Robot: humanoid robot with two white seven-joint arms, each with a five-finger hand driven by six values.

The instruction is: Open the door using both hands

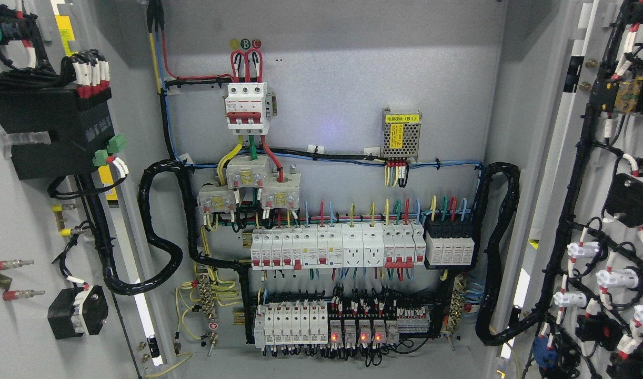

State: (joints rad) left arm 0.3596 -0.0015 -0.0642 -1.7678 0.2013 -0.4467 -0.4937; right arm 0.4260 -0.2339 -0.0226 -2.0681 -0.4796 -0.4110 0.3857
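Straight ahead, the electrical cabinet stands wide open, with its grey back panel (332, 95) in full view. On the far left, the left door (16, 221) is swung out, and its inner side faces the camera. It carries a black box (53, 131) with red and white wire ends on top and small green plugs (111, 150) at its side. Lower down on that door sits a black switch block (78, 311). On the far right, the right door (611, 210) is swung out too, with black wire bundles and white and black parts fixed along it. Near the top of the back panel is a white breaker with red levers (246, 105). Red, green and yellow wires run down from it to three pale blocks (250, 187). To the right of it is a small metal power supply with a yellow label (401, 134). Below them runs a long row of white breakers (337, 247), and next to its right end is a black block with white fronts (450, 243). Under that is a second row, where three small red lights (355, 337) glow. A thick black cable (158, 226) loops from the left door into the cabinet, and another thick black cable (498, 252) loops on the right side. No robot hand or arm shows anywhere, so I cannot tell how the fingers are held. The tiny print on the yellow label is too small to read, though it may say B1
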